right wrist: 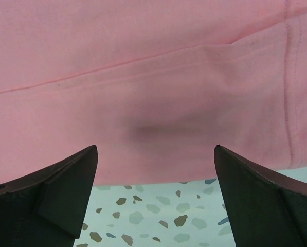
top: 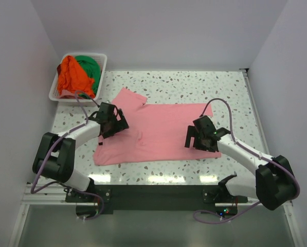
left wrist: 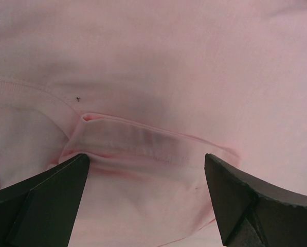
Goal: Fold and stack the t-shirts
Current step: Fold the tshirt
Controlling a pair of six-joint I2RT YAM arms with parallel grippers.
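A: How far along is the folding?

B: Early, I'd say. The pink shirt [top: 158, 131] lies spread out on the tabletop [top: 194, 87], with one sleeve sticking out at its far left corner. I can't tell if a first fold is in it, and it is not a neat packet.

A: And the other two?

B: The orange shirt [top: 71, 76] and the green shirt [top: 90, 67] sit bunched in the basket [top: 104, 62], beyond the pink shirt's far left corner. Nothing is stacked.

A: What are the arms doing?

B: The left claw [left wrist: 145, 170] is released, fingers wide apart, low over a doubled hem at the pink shirt's left end. The right claw [right wrist: 156, 154] is released too, at the pink shirt's near right edge, where cloth meets bare tabletop.

A: So what's left?

B: Nearly all of it: fold the pink shirt, then fold the other two and stack all three.
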